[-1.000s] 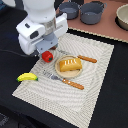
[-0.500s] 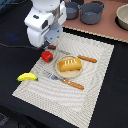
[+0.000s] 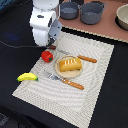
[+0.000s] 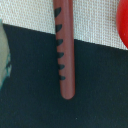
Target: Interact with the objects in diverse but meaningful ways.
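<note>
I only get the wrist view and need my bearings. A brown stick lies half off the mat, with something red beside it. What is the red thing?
Observer: A red tomato with a green stem, sitting on the mat just below the arm.
Operator: What else is on the mat?
Observer: A golden bread loaf on a plate near the middle.
Operator: Any containers around?
Observer: Two grey pots stand beyond the mat's far edge.

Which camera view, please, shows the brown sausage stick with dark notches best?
The wrist view: the brown sausage stick runs down the middle of the frame, its notches clear. In the exterior view the arm partly hides it, so I can pick out only its end.
</note>
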Robot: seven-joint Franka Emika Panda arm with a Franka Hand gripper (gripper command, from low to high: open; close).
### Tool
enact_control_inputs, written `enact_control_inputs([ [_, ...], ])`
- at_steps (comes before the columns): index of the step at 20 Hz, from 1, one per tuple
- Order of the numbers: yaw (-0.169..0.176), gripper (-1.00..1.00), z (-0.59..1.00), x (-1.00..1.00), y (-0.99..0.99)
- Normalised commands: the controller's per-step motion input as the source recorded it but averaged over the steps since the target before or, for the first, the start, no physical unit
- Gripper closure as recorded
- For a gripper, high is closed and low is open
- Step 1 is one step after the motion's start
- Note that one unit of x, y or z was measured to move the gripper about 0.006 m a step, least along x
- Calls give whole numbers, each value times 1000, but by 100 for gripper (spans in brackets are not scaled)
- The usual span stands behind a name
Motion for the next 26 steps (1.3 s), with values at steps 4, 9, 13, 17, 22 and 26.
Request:
enact_control_inputs([
  [4,45,-100,-210,-512,14],
  [9,60,-100,-254,-533,44],
  [13,65,-100,-274,-432,76],
  [17,52,-100,-306,-367,55],
  [22,36,-100,-255,-126,7],
  [26,31,-100,-313,-166,0],
])
